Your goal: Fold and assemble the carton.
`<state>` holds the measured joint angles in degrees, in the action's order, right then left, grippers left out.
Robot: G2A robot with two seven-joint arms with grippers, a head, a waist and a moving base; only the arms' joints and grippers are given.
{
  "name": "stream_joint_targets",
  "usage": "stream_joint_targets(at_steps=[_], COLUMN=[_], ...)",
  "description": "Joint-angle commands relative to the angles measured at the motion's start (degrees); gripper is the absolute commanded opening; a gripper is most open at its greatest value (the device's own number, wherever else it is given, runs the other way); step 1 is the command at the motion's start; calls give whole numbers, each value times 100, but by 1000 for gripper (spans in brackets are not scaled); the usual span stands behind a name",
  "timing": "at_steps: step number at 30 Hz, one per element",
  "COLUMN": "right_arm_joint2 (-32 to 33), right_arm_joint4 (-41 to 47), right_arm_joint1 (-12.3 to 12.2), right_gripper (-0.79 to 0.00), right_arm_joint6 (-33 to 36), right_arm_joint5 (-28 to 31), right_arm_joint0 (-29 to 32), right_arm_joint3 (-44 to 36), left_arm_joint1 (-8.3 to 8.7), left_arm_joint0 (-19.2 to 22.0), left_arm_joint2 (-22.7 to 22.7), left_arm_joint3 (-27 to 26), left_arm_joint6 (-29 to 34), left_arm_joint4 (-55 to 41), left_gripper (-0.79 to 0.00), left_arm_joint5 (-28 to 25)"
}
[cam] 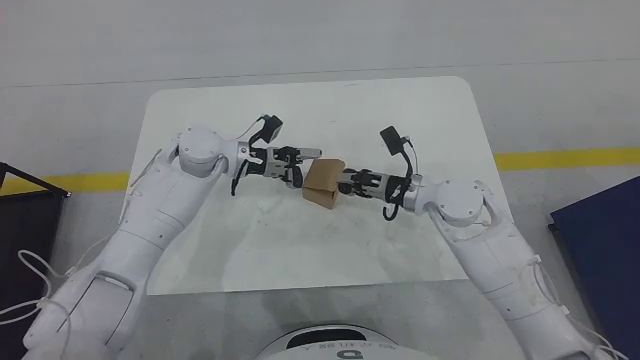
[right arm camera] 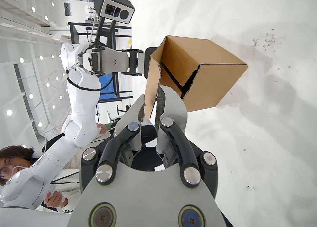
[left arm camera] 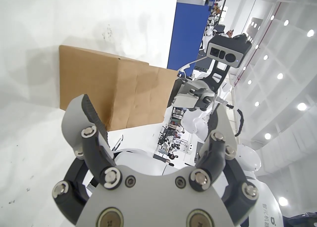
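A brown cardboard carton (cam: 323,182) stands near the middle of the white table (cam: 400,120), its box shape set up. In the right wrist view the carton (right arm camera: 198,77) shows folded inner flaps with dark gaps between them. One outer flap (right arm camera: 151,84) sticks out toward my right gripper (right arm camera: 153,106), which is still closing around that flap's edge. My right gripper (cam: 347,182) sits on one side of the carton and my left gripper (cam: 298,165) on the other. The left gripper (left arm camera: 151,111) is open, its fingers spread close to the carton's plain wall (left arm camera: 111,89).
Bare table surface lies all round the carton, with the far edge (cam: 310,85) and the near edge (cam: 300,285) well away from it. A yellow floor line (cam: 570,158) runs past the table. A dark blue object (cam: 600,250) stands beside the right arm.
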<state>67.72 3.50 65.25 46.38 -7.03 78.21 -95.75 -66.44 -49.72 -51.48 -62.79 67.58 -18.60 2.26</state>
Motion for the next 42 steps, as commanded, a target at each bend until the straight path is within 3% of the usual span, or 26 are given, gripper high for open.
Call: stream_joint_targets(at_steps=[1,2,19,31,42], right_arm_joint2=[19,24,-375,-442,-460], right_arm_joint4=[53,68,352,237,127], right_arm_joint1=[-5,-6,73,67,46], right_gripper=[-757,-785,-785,-680,-680], right_arm_joint6=[-3,-5,81,21,3], right_arm_joint5=[48,64,214,159,56], right_arm_joint0=[17,21,-434,-496,-468], right_arm_joint3=[0,6,667,709,632], left_arm_joint1=[-10,-15,-72,-87,-129], left_arm_joint0=[13,21,94,123,234], left_arm_joint2=[21,27,110,139,365], left_arm_joint3=[25,39,103,114,125], left_arm_joint6=[13,19,29,52,170], left_arm_joint4=[-7,-12,-27,45,412], left_gripper=[0,0,0,0,0], left_arm_joint5=[-14,-20,-65,-41,85])
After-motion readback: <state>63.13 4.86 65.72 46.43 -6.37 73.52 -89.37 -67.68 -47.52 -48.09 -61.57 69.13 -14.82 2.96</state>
